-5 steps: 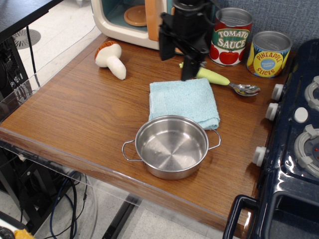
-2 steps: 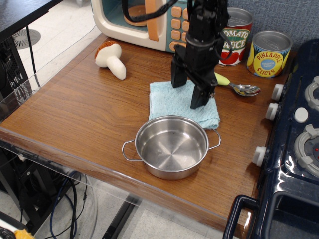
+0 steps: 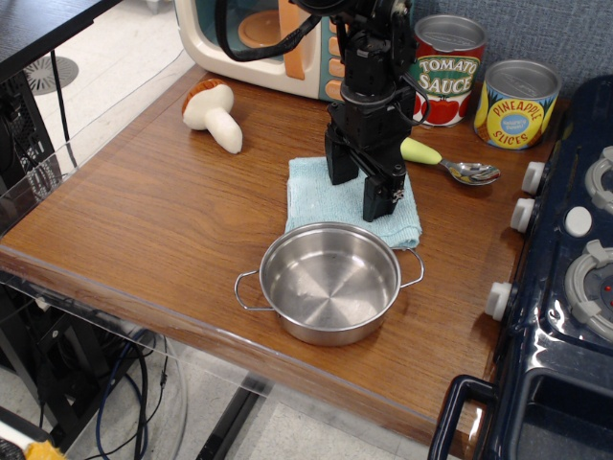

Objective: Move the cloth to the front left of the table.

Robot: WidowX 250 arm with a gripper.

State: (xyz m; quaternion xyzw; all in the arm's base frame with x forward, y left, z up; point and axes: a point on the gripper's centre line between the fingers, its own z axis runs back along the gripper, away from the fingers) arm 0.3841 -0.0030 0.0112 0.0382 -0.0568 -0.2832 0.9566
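The light blue-teal cloth [image 3: 316, 198] lies flat on the brown wood-grain table [image 3: 144, 206], near the middle, just behind the steel pot [image 3: 329, 282]. My black gripper [image 3: 358, 195] points straight down over the cloth. Its two fingers are spread apart, one near the cloth's middle and one [image 3: 377, 200] toward its right side. The tips are at or just above the cloth's surface; I cannot tell whether they touch it. Nothing is held between the fingers.
A toy mushroom [image 3: 213, 110] lies at the back left. A toy microwave [image 3: 259, 38] stands at the back edge. Tomato sauce [image 3: 448, 72] and pineapple [image 3: 516, 103] cans stand at the back right. A green-handled spoon [image 3: 450, 164] lies behind the cloth. A dark blue toy stove [image 3: 565, 278] fills the right side.
The gripper has come down and toward the front, from above the cloth's back edge to low over the cloth's middle. The cloth and pot have not moved.
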